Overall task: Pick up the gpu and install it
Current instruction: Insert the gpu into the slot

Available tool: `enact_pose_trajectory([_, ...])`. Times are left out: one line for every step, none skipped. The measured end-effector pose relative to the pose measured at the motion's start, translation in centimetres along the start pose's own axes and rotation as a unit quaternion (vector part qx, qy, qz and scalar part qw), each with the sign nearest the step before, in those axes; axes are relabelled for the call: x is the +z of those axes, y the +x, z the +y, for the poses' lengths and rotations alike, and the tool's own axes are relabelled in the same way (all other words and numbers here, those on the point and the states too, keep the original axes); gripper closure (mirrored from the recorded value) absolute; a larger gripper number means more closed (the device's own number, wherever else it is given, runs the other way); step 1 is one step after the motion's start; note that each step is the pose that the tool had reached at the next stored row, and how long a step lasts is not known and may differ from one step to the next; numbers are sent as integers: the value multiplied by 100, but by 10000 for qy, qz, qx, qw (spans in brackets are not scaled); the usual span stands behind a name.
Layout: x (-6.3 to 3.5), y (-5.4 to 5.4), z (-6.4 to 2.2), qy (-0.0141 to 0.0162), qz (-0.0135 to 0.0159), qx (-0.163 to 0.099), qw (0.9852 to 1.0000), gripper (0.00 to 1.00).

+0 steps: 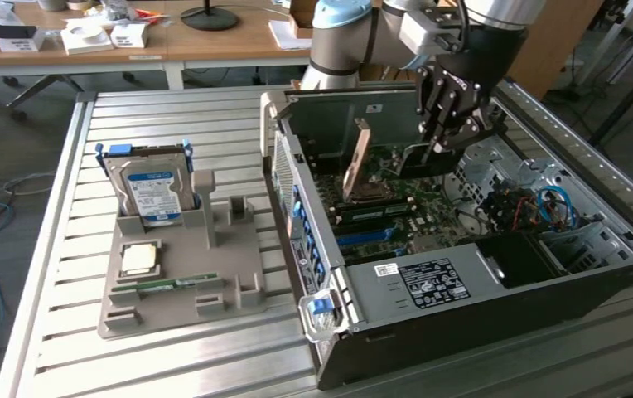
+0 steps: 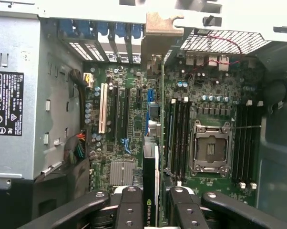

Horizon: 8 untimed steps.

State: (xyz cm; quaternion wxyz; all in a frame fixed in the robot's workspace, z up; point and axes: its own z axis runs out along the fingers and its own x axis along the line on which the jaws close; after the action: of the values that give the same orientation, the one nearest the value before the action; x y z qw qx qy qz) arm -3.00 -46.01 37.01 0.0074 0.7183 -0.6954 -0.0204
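The gripper (image 2: 151, 212) is clamped on the gpu (image 2: 149, 186), holding it on its edge over the motherboard (image 2: 134, 124) inside the computer case (image 1: 405, 356). I think this is the putting-in step. The card must line up straight with its slot.

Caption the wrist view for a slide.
Black gripper grips thin black-and-tan gpu card edge-on over green motherboard.

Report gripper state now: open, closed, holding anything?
Gripper: closed on the gpu, which is held on edge above the motherboard.
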Motion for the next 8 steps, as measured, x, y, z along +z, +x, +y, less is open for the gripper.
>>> enact_pose_trajectory([11,0,-1,0,0,7,10000,74])
enact_pose_trajectory([23,1,-1,0,-1,16,10000,74])
enact_pose_trajectory([36,2,-1,0,-1,25,10000,74])
enact_pose_trajectory([45,3,-1,1,-2,29,10000,74])
enact_pose_trajectory([54,3,-2,1,-4,31,10000,74])
enact_pose_trajectory([68,3,-3,1,-4,35,10000,74])
enact_pose_trajectory([88,4,-3,1,-5,41,10000,74])
enact_pose_trajectory([106,4,-4,1,-5,48,10000,74])
